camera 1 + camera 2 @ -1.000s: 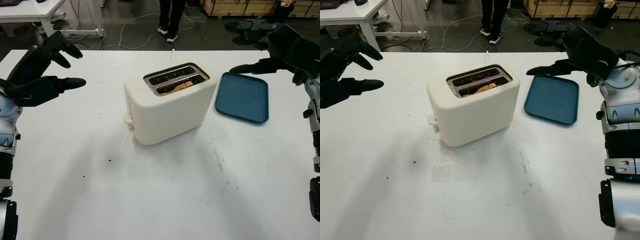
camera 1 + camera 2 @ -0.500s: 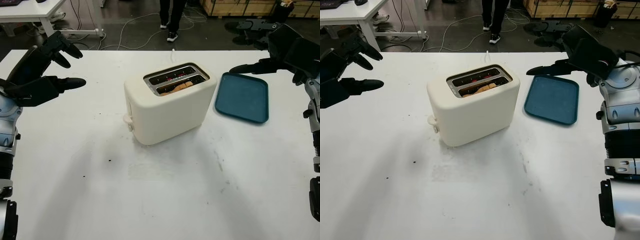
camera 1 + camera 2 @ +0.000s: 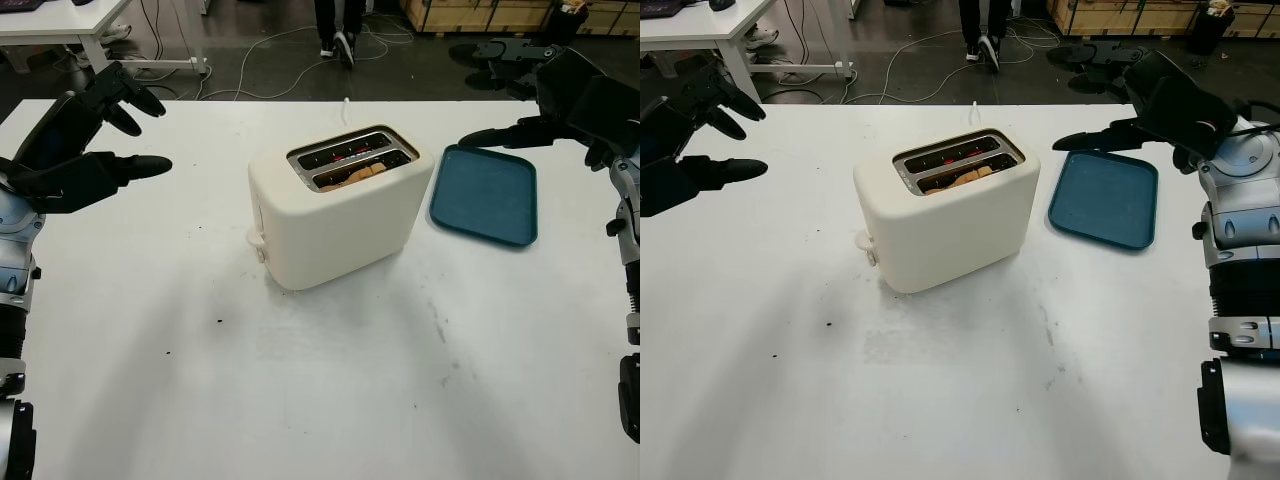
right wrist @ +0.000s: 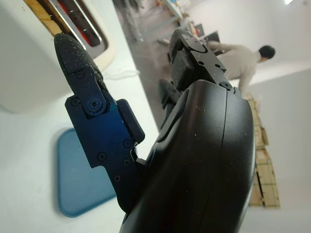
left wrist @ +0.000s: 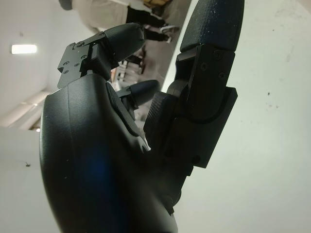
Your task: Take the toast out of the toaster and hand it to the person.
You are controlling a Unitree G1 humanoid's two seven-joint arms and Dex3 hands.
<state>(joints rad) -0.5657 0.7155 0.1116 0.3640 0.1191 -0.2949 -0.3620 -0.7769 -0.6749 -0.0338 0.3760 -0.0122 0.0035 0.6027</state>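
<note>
Both hands hold nothing and hang in the air above a white table. Left hand is open, raised over the table's left side, well apart from the toaster. Right hand is open too, raised over the far right, above the far edge of a blue tray that lies flat just right of the toaster. The cream, two-slot toaster stands near the table's middle, its lever knob low on the side facing the left hand. Toast sits in the nearer slot, sunk almost level with the top, only a golden-brown edge showing; the far slot looks empty, with a red glow inside. By the look of it the toast is light, dry and stiff but crumbly, so it would break under a hard squeeze; it may also be hot. The best hold is likely a gentle pinch on the exposed top edge, fingers on its two flat faces, lifting straight up, since little of it stands clear of the slot. Toast lies between the hands, nearer the right one, touching neither. A person's legs stand on the floor beyond the table's far edge.
</note>
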